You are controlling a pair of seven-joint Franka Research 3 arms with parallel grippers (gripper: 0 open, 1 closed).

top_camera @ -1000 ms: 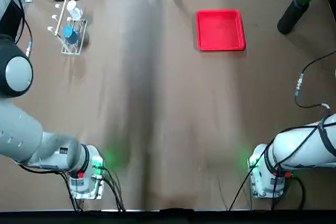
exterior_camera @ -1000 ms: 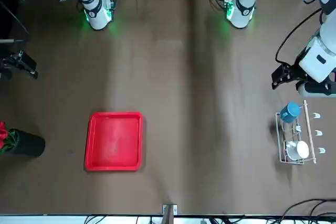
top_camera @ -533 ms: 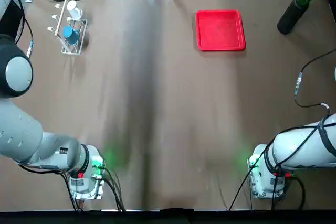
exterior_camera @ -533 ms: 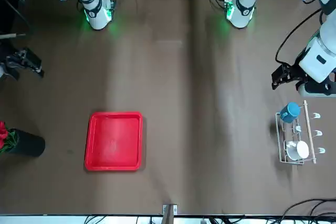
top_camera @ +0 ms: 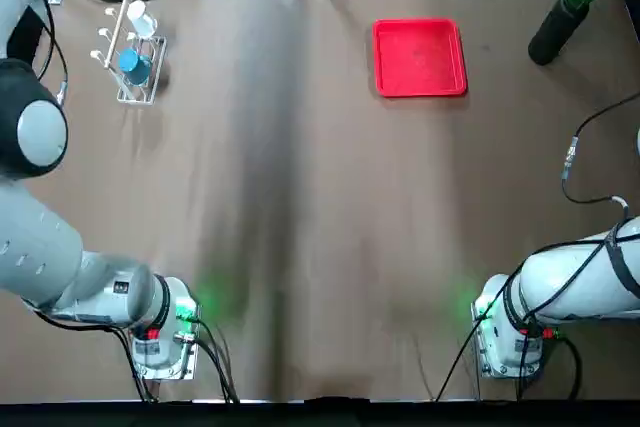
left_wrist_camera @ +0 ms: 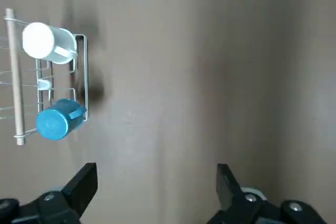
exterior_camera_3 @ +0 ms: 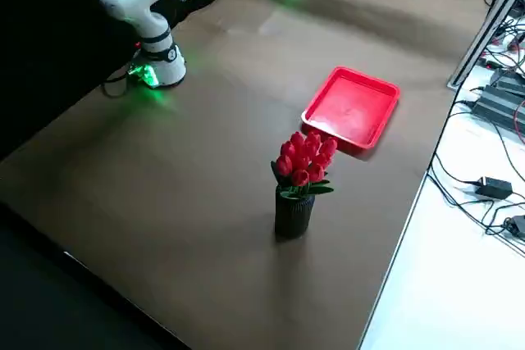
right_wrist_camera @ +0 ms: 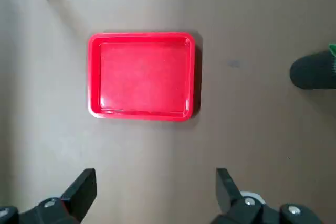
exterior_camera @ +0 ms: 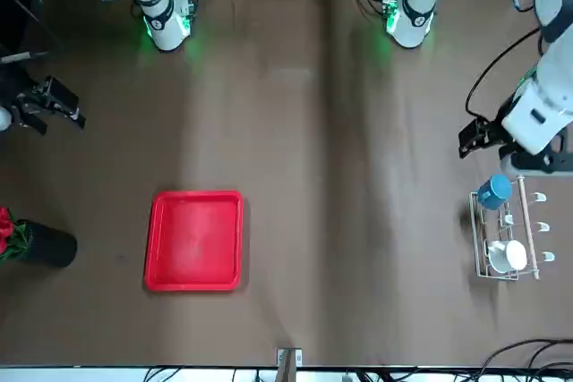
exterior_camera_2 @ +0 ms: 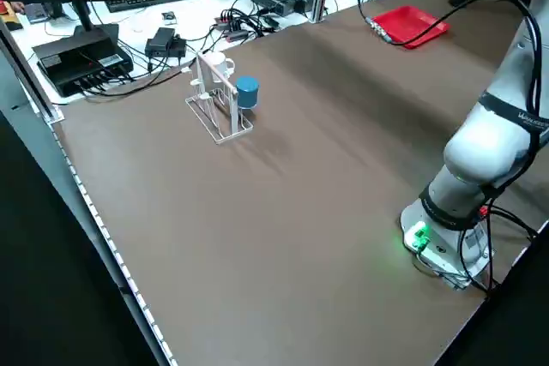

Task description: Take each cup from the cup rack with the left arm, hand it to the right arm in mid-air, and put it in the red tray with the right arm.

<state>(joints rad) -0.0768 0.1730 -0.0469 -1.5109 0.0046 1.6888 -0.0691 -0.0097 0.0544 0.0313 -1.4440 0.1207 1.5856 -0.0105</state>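
Because the left arm is the one beside the rack, its left gripper is clearly nearer the cups, at the upper right of the front view, jaws open with nothing between them. From there the small light blue mug with a handle lies just below and slightly right in that frame, apart from the jaws; the small white mug with a handle sits farther down. I'd guess the blue one goes first, being closer.

Both are on the white wire-frame rack with a slanted post, upper left of the top view. There the blue mug's long axis slants from upper left, by the post, to lower right, its handle facing toward the frame's middle. To my eye the jaws want to line up across that slanting body, clear of the handle; a careless approach could knock the post or the white mug.

Over at the left edge of the front view, the right gripper has its jaws spread and empty, nearer the flat bright red plastic tray, left of centre on the brown bench.
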